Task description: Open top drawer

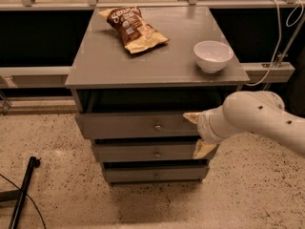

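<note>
The top drawer (128, 126) is the uppermost grey front in the cabinet, with a small round knob (157, 126) at its centre. It stands a little way out from the cabinet, leaving a dark gap above it. My gripper (198, 133) is at the right end of this front. Its tan fingers are spread apart. One finger (191, 117) is at the front's top edge, and the other is lower, over the second drawer (143, 152). My white arm (257, 118) comes in from the right.
A chip bag (132, 28) and a white bowl (213, 55) lie on the cabinet top (119, 61). The third drawer (152, 174) is at the bottom. A dark pole (21, 194) lies on the speckled floor at the left. Railings and cables stand behind.
</note>
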`<state>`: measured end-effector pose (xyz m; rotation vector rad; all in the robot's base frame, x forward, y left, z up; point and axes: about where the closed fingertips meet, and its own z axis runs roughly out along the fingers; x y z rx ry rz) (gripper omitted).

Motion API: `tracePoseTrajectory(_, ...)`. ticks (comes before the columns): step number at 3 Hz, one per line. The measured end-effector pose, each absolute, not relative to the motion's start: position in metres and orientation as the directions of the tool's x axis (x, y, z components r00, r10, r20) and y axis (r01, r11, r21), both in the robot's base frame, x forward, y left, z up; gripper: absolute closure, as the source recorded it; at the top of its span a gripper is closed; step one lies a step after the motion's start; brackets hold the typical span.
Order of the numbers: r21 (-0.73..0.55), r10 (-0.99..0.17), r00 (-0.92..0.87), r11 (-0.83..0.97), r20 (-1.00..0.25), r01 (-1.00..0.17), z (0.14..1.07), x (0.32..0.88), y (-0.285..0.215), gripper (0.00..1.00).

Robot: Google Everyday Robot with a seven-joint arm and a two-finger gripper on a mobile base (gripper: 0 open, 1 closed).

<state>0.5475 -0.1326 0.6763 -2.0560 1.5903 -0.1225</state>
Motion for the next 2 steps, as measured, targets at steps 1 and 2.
tracePoseTrajectory(1, -0.463, -0.920, 0.308, -0.169, -0.242, -0.870, 0.6789, 0.5424, -0.1346, 0.01)
tracePoseTrajectory(2, -0.465, -0.923, 0.308, -0.173, -0.232, -0.868, 0.6779, 0.5445, -0.1339, 0.00)
